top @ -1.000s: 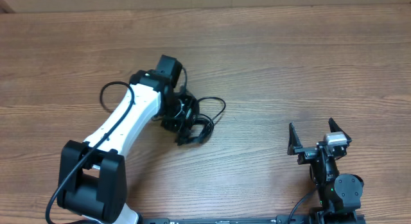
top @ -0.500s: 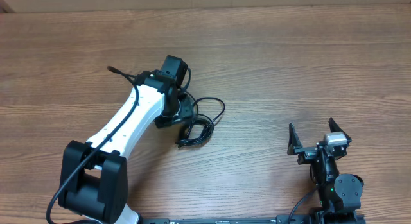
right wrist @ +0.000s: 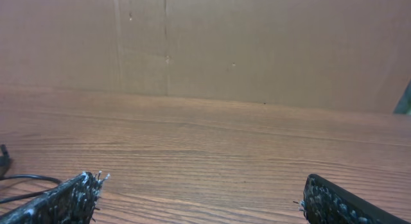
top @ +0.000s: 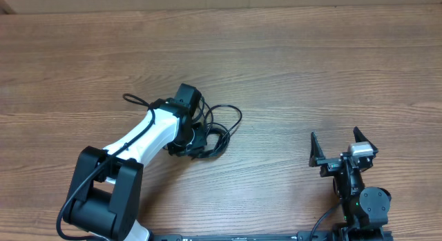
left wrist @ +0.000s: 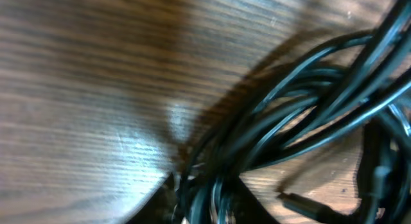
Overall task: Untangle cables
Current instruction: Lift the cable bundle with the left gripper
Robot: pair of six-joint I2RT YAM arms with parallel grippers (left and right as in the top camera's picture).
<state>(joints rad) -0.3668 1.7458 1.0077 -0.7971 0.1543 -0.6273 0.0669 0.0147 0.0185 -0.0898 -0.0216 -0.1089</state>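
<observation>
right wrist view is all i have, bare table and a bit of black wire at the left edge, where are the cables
Observer: The cables lie in a tangle left of the table's middle, well away from the right end effector.
Operator: is the left arm on them
Observer: Yes, the left end effector is down on the tangle, with several strands between its fingers.
Operator: any loose part to grab
Observer: One loop sticks out of the tangle toward the right arm's side.
</observation>
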